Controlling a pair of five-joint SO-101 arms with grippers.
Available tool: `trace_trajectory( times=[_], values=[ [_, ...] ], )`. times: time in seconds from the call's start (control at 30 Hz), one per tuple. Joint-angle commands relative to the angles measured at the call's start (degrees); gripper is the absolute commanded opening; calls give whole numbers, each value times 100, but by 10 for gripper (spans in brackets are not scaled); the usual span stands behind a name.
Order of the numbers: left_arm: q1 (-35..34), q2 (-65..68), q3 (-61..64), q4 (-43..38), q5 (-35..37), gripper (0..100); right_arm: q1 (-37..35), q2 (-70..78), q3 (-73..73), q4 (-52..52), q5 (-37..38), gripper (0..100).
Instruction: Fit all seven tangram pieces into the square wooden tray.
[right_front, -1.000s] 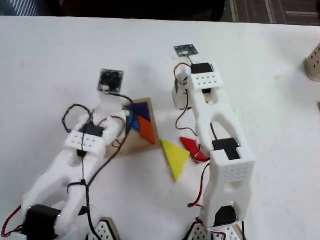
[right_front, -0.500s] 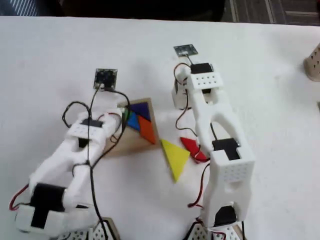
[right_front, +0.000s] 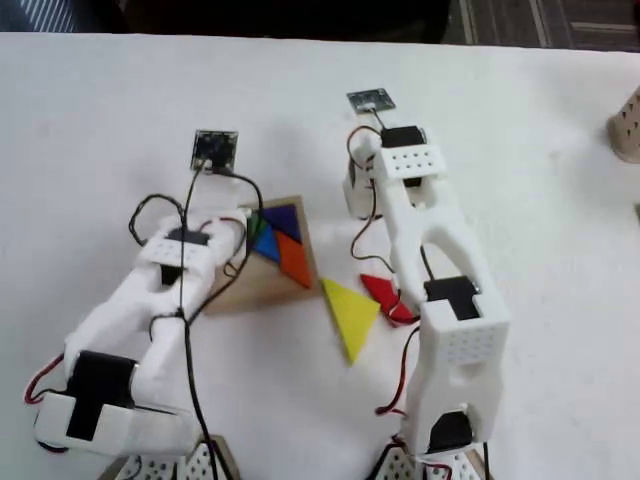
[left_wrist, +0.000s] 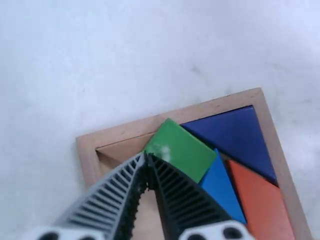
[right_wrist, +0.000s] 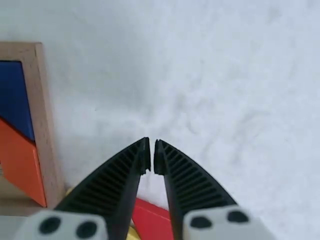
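Left wrist view: the left gripper (left_wrist: 146, 165) has its jaws pressed together on nothing, tips right at the near edge of the green piece (left_wrist: 182, 150). Bare floor of the square wooden tray (left_wrist: 87, 150) lies under the jaws, with its rim close alongside. Past the tips, the green piece has one corner up on the far rim, and a light blue piece (left_wrist: 222, 187), a dark blue triangle (left_wrist: 230, 135) and an orange piece (left_wrist: 260, 205) lie flat in the tray. Open white table (left_wrist: 100, 60) lies beyond.

Right wrist view: the right gripper (right_wrist: 151, 152) shows a hairline slit, gripping nothing, with bare table ahead. A red piece (right_wrist: 152, 222) lies beneath the jaws, behind the tips. In the high view, a yellow triangle (right_front: 350, 312) lies between tray and red piece.
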Motion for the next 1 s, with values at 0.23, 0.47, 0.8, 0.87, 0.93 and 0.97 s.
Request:
trace_trajectory(
  times=[0.23,0.47,0.8,0.87,0.93,0.97],
  values=[
    [418,4,-167,352,-35,21,66,-391,-176,-57,0,22],
    [426,-4,-167,352,-35,21,66,-391,-185,-66,9,22],
    [787,-778,360,369,-53,21,66,-391,-185,-75,9,22],
    [813,-1253,589,369,-26,21,66,-391,-185,-75,9,22],
    [796,-1648,756,290,-9,21,66,-391,-185,-75,9,22],
    [725,-1815,862,185,-9,21,66,-391,-185,-75,9,22]
  ],
)
